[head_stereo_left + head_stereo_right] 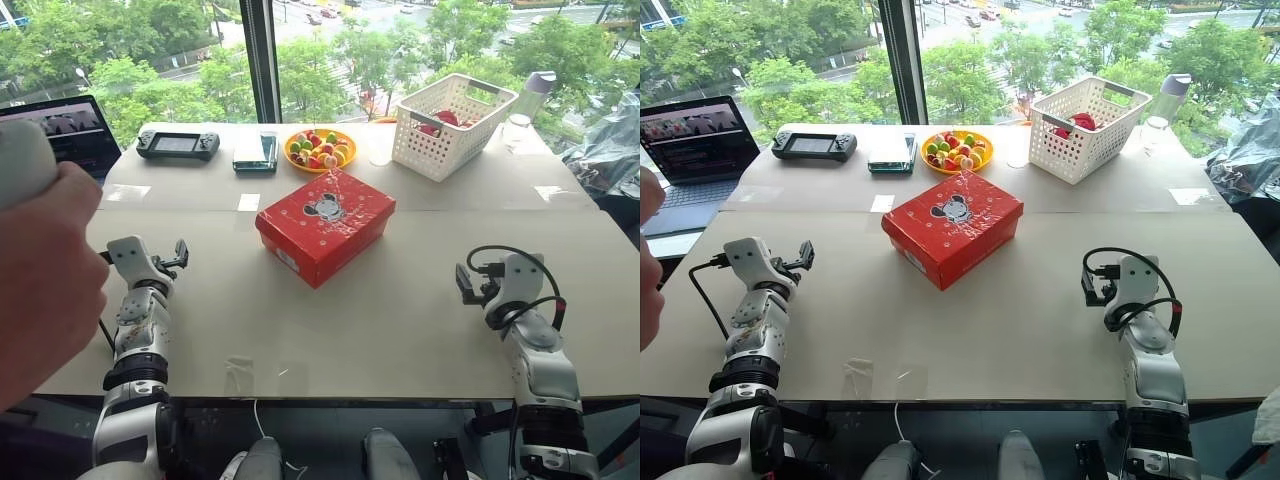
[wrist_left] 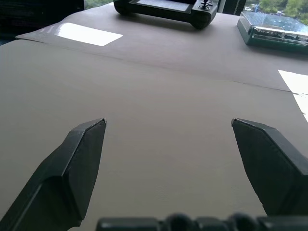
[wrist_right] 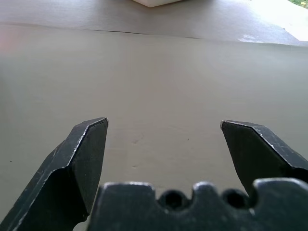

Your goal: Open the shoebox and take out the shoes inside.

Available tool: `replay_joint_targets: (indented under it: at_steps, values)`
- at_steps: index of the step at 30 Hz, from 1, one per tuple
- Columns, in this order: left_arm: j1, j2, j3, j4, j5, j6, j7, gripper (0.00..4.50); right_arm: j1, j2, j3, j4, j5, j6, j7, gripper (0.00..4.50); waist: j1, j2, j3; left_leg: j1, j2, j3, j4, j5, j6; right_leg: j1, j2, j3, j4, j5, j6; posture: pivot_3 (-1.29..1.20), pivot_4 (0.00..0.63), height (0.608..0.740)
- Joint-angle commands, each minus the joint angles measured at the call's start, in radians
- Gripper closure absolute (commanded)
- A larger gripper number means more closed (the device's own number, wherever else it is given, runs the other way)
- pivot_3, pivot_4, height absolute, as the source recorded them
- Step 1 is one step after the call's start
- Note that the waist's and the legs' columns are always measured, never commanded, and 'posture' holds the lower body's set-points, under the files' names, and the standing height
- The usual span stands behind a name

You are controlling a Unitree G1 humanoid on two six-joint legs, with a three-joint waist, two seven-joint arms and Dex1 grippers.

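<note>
Task not started: shoebox (image 1: 324,223) sits closed, lid down, centre of frame on the table (image 1: 400,320), turned a bit diagonal, mouse picture up. Shoes not visible, presumably inside.

Left to right. A person's hand (image 1: 40,270) fills the left edge of the left eye view, close to camera, not touching anything of mine. My left gripper (image 1: 178,256) is lower left of frame, over bare table, well apart from the box; jaws spread wide, nothing between them, touching nothing. Wrist view confirms: both fingers (image 2: 72,168) far apart with only tabletop ahead, game console (image 2: 168,7) far off.

Box in the middle, between my two arms.

My right gripper (image 1: 466,281) is lower right, also over bare table, well apart from the box; jaws fully released, empty.

Next move, my guess: bring both arms inward to the box, one to steady the base, the other to catch the lid's free edge and lift. Which edge carries the hinge I can't tell.
</note>
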Motion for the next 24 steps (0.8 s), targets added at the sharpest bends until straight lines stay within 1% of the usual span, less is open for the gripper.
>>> replay_joint_targets:
  at_steps: [1,3,8,9,12,13,14,15,18,19,20,21,22,23,24]
  values:
    - [-0.011,0.020,-0.013,-0.016,0.019,0.000,-0.002,0.00,-0.002,-0.007,-0.020,-0.029,0.007,-0.027,-0.003,0.07,0.000,0.000,0.000,0.000,0.000,0.000,0.000,0.000,0.000,0.000,0.000,0.000,0.000,0.000,0.000,0.00,0.150,0.724]
    - [-0.013,0.028,-0.026,0.003,0.036,0.029,0.010,0.00,-0.002,-0.008,-0.020,-0.028,0.007,-0.028,-0.002,0.07,0.000,0.000,0.000,0.000,0.000,0.000,0.000,0.000,0.000,0.000,0.000,0.000,0.000,0.000,0.000,0.00,0.150,0.724]
    - [-0.023,0.039,-0.018,0.035,0.035,0.021,-0.003,0.00,0.003,-0.008,-0.020,-0.026,0.004,-0.030,-0.003,0.07,-0.001,0.000,0.000,0.000,0.000,0.000,0.000,0.000,0.000,0.000,0.000,0.000,0.000,0.000,0.000,0.00,0.150,0.724]
    - [-0.023,0.040,-0.014,0.037,0.035,0.016,0.002,0.54,0.005,-0.008,-0.020,-0.028,0.004,-0.030,-0.003,0.00,-0.001,0.000,0.000,0.000,0.000,0.000,0.000,0.000,0.000,0.000,0.000,0.000,0.000,0.000,0.000,0.00,0.150,0.724]
    - [-0.018,0.045,-0.020,0.036,0.041,-0.003,-0.014,1.51,0.013,-0.006,-0.019,-0.036,0.006,-0.034,0.001,0.00,-0.001,0.000,0.000,0.000,0.000,0.000,0.000,0.000,0.000,0.000,0.000,0.000,0.000,0.000,0.000,0.00,0.150,0.724]
    - [-0.016,0.046,-0.020,0.038,0.041,-0.005,-0.018,1.95,0.016,-0.004,-0.020,-0.039,0.008,-0.037,0.002,0.50,0.000,0.000,0.000,0.000,0.000,0.000,0.000,0.000,0.000,0.000,0.000,0.000,0.000,0.000,0.000,0.00,0.150,0.724]
    - [-0.016,0.047,-0.020,0.038,0.042,-0.005,-0.021,2.26,0.020,-0.004,-0.020,-0.042,0.008,-0.040,0.003,0.67,0.000,0.000,0.000,0.000,0.000,0.000,0.000,0.000,0.000,0.000,0.000,0.000,0.000,0.000,0.000,0.00,0.150,0.724]
    - [-0.015,0.047,-0.019,0.039,0.041,-0.005,-0.023,2.54,0.022,-0.003,-0.021,-0.044,0.009,-0.042,0.003,0.95,0.000,0.000,0.000,0.000,0.000,0.000,0.000,0.000,0.000,0.000,0.000,0.000,0.000,0.000,0.000,0.00,0.150,0.724]
    - [-0.016,0.047,-0.019,0.045,0.043,-0.007,-0.027,3.66,0.026,-0.004,-0.021,-0.045,0.009,-0.045,0.002,1.97,-0.001,0.000,0.000,0.000,0.000,0.000,0.000,0.000,0.000,0.000,0.000,0.000,0.000,0.000,0.000,0.00,0.150,0.724]
    - [-0.016,0.048,-0.019,0.046,0.043,-0.008,-0.028,3.88,0.027,-0.004,-0.021,-0.046,0.009,-0.046,0.002,2.17,-0.001,0.000,0.000,0.000,0.000,0.000,0.000,0.000,0.000,0.000,0.000,0.000,0.000,0.000,0.000,0.00,0.150,0.724]
    - [-0.016,0.048,-0.019,0.047,0.043,-0.009,-0.029,4.31,0.027,-0.004,-0.021,-0.046,0.009,-0.046,0.001,2.61,-0.001,0.000,0.000,0.000,0.000,0.000,0.000,0.000,0.000,0.000,0.000,0.000,0.000,0.000,0.000,0.00,0.150,0.724]
    - [-0.017,0.048,-0.019,0.048,0.043,-0.009,-0.030,4.50,0.028,-0.004,-0.021,-0.047,0.009,-0.047,0.002,2.98,-0.001,0.000,0.000,0.000,0.000,0.000,0.000,0.000,0.000,0.000,0.000,0.000,0.000,0.000,0.000,0.00,0.150,0.724]
    - [-0.017,0.049,-0.020,0.050,0.043,-0.010,-0.033,4.50,0.029,-0.003,-0.020,-0.048,0.010,-0.047,0.002,3.28,0.000,0.000,0.000,0.000,0.000,0.000,0.000,0.000,0.000,0.000,0.000,0.000,0.000,0.000,0.000,0.00,0.150,0.724]
    - [-0.020,0.049,-0.022,0.054,0.045,-0.011,-0.036,4.50,0.032,-0.005,-0.012,-0.053,0.007,-0.041,0.008,3.70,0.000,0.000,0.000,0.000,0.000,0.000,0.000,0.000,0.000,0.000,0.000,0.000,0.000,0.000,0.000,0.00,0.150,0.724]
    - [-0.030,0.049,-0.031,0.065,0.050,-0.010,-0.047,4.50,0.034,-0.011,0.012,-0.065,0.000,-0.034,0.026,4.01,0.000,0.000,0.000,0.000,0.000,0.000,0.000,0.000,0.000,0.000,0.000,0.000,0.000,0.000,0.000,0.00,0.150,0.724]
